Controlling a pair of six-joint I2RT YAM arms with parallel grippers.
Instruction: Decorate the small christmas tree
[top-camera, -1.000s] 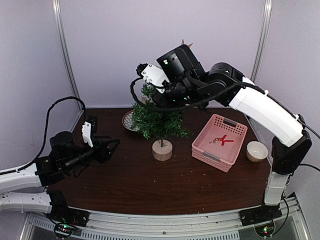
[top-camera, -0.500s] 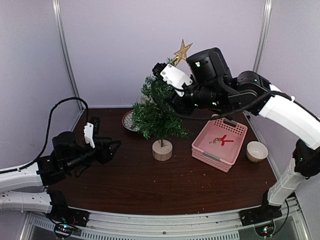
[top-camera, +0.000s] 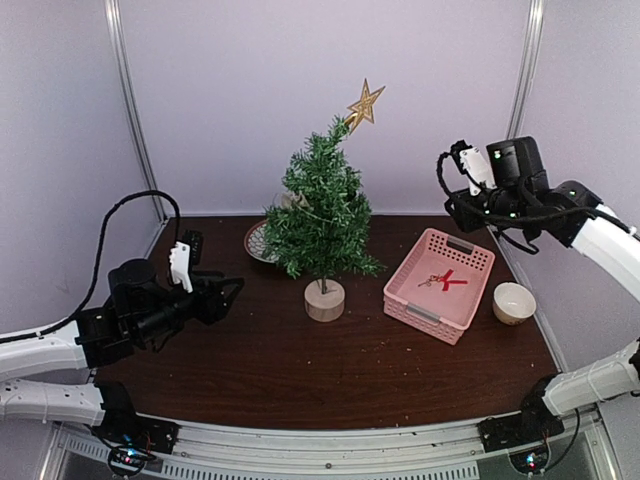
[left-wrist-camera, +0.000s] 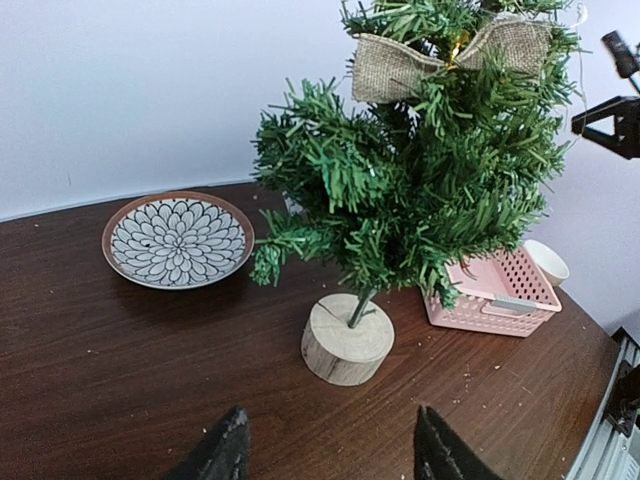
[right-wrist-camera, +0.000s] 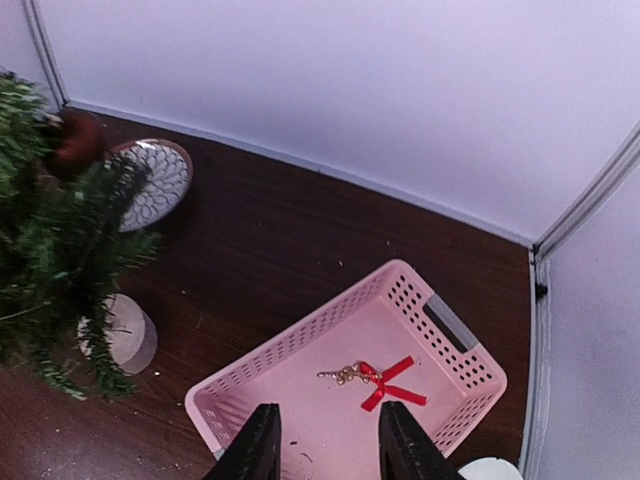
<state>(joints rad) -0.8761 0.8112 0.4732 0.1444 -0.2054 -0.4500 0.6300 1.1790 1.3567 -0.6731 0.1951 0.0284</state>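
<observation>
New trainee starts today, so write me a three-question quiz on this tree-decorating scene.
1. True or false: a gold star tops the small christmas tree.
2. What lies in the pink basket? A) a red bow B) the gold star C) nothing
3. What do the left end effector and the right end effector hold?
Key: 1 true; 2 A; 3 nothing, both are open and empty.

The small christmas tree (left-wrist-camera: 400, 200) stands centrally on the dark table (left-wrist-camera: 100, 350), with a burlap bow (left-wrist-camera: 390, 68) near the top. A patterned plate (left-wrist-camera: 178, 240) lies left and a pink basket (left-wrist-camera: 495, 295) right. The left end effector (left-wrist-camera: 330, 440) gapes at the bottom edge.
</observation>
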